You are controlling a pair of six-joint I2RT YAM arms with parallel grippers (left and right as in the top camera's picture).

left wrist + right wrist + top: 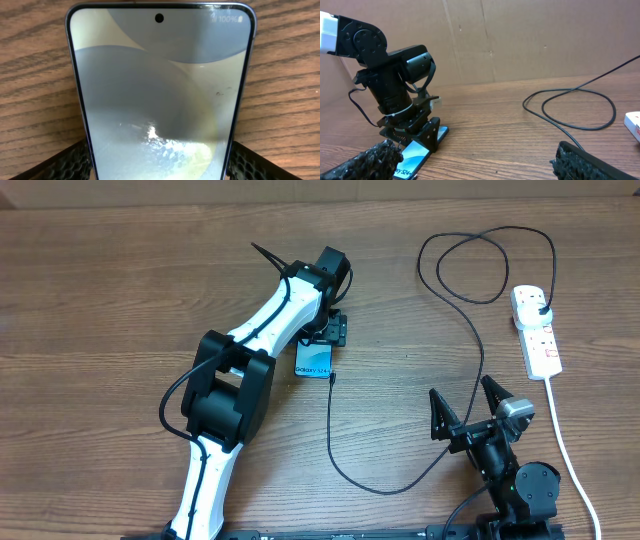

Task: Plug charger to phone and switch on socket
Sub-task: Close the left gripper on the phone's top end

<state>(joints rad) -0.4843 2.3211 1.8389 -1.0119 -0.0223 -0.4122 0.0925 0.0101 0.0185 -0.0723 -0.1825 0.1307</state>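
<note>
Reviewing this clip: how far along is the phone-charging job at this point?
Done: the charger is plugged into the socket. In hand: the left gripper straddles the phone; the connector tip lies at its end, insertion unclear. The right gripper is open, empty. Left: seat the tip if needed, then switch the socket on; whether it is on already is unreadable.

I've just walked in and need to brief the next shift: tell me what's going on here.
The left gripper is down over the phone, which lies flat on the table, with a finger at each long edge. I cannot tell whether they press it. The right gripper hangs open and empty near the front edge. The charger is plugged into the socket and trails across the table to a tip beside the phone's end; whether it is inserted is unclear.
</note>
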